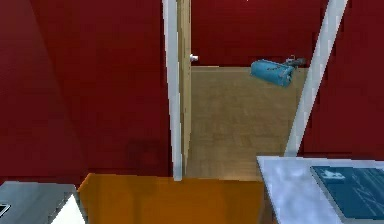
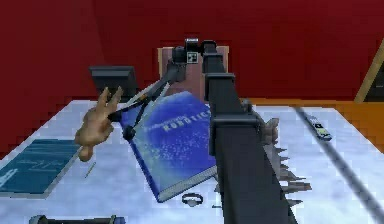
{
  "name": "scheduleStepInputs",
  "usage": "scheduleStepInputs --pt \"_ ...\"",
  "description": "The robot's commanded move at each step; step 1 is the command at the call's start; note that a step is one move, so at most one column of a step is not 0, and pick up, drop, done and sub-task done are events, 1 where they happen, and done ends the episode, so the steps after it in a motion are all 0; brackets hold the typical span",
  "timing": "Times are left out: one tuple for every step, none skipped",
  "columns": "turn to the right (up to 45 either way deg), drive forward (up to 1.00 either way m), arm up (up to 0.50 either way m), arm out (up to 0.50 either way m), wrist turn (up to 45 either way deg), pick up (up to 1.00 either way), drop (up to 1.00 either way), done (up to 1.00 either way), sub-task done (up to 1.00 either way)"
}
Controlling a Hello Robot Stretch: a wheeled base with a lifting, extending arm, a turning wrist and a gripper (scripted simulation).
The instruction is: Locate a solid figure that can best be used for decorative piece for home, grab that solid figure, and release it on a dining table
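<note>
The tan figure lies just past the tool's fingertips, in line with their reach, over the pale surface. I cannot tell whether the tool holds it.

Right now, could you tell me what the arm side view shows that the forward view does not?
Arm side view: the arm, the gripper near a tan figure, a blue book. Forward view: a doorway with a teal object on the floor beyond, an orange surface. Both: red walls, the pale table with a teal mat.
</note>
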Motion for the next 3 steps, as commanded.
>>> scheduleStepInputs --pt "0.0 0.00 0.00 0.00 45.0 0.00 0.00 0.00 0.00" --pt "0.0 0.00 0.00 0.00 45.0 0.00 0.00 0.00 0.00" --pt "0.0 0.00 0.00 0.00 30.0 0.00 0.00 0.00 0.00"
